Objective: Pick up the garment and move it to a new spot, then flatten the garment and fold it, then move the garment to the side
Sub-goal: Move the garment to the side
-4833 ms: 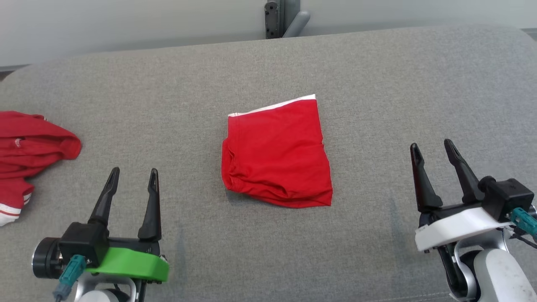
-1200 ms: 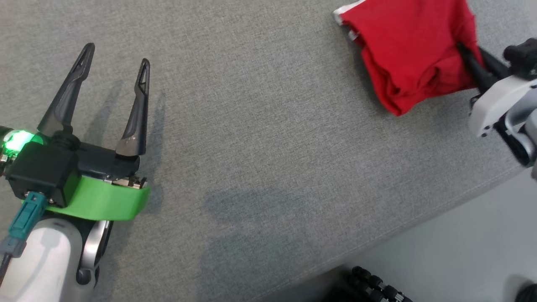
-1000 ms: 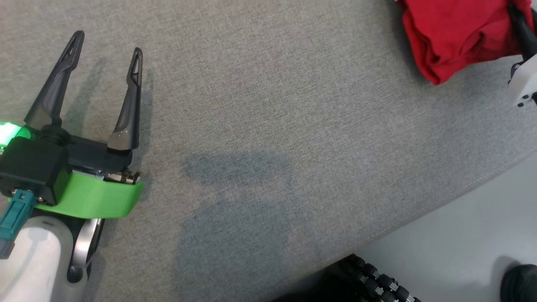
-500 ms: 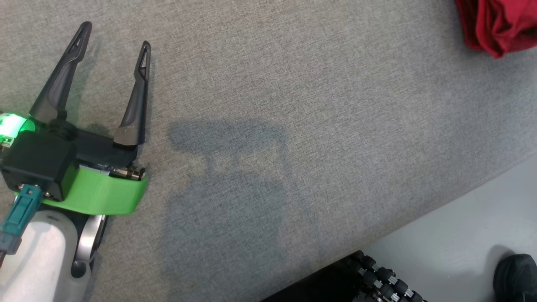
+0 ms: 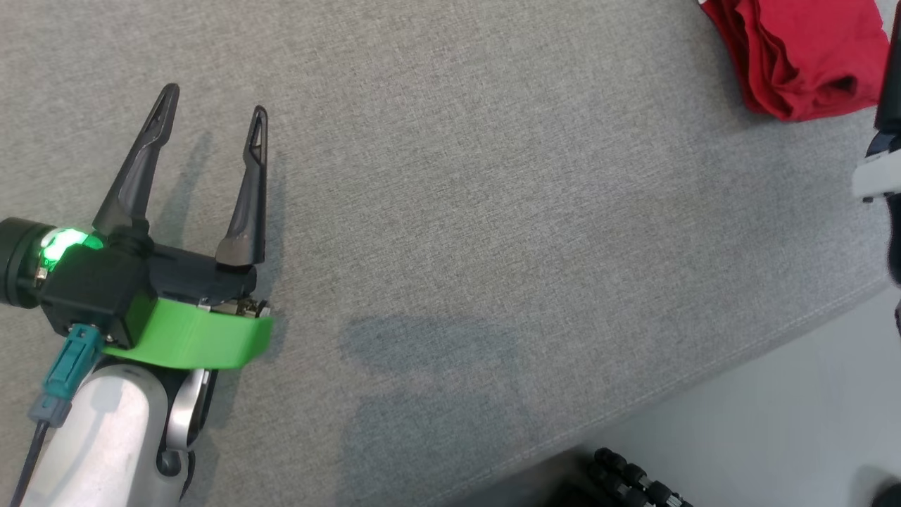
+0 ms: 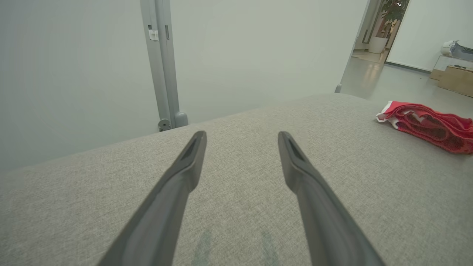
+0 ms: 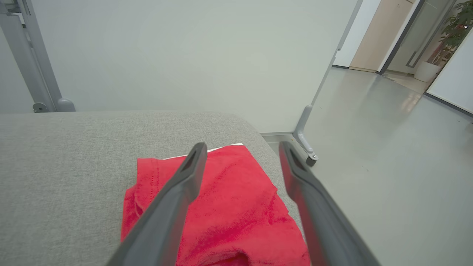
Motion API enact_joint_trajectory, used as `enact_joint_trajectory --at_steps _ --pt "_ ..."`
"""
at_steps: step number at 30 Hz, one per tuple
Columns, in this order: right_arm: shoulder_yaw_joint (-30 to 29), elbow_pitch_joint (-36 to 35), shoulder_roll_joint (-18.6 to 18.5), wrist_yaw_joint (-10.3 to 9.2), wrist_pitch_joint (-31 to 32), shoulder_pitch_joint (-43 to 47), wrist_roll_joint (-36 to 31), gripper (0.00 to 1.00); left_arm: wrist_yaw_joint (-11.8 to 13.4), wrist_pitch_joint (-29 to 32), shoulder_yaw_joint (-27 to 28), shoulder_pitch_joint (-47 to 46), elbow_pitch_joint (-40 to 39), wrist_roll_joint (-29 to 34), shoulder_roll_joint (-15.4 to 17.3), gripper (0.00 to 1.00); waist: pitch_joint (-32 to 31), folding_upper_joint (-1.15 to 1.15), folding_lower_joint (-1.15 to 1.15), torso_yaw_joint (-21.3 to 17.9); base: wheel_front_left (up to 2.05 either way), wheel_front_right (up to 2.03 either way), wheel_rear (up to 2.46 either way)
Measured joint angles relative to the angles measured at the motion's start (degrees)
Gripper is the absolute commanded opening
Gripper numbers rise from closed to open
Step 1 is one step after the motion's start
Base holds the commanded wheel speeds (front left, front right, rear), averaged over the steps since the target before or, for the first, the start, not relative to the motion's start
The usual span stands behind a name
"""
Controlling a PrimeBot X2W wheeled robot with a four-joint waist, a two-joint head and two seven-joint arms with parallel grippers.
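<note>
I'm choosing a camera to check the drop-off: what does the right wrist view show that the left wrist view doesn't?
Right wrist view: the open right gripper directly over the folded red fabric garment, plus a beige door. Left wrist view: the open left gripper over bare grey fabric-covered surface, brown boxes far off. Both: the garment, the surface, glossy floor, a pale wall.

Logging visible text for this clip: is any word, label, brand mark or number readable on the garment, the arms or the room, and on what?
No text can be read anywhere.
White tag on the grey post: too small to tell whether it bears text.
Red garment: no print or label showing.
Left pincer and its green collar: no markings showing.
</note>
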Motion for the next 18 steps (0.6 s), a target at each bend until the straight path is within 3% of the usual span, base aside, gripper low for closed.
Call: enact_joint_trajectory --at_steps 9,18 --pt "-0.8 -11.7 8.8 0.0 0.0 10.6 -3.4 1.0 1.8 -4.1 0.9 3.7 3.9 -2.4 -2.2 1.0 -5.3 0.0 0.0 4.1 0.0 0.0 0.0" --pt "0.7 -14.8 10.6 0.0 0.0 14.4 -5.0 1.0 3.2 -7.1 1.8 5.9 7.6 -3.9 -3.8 1.0 -9.6 0.0 0.0 9.0 0.0 0.0 0.0"
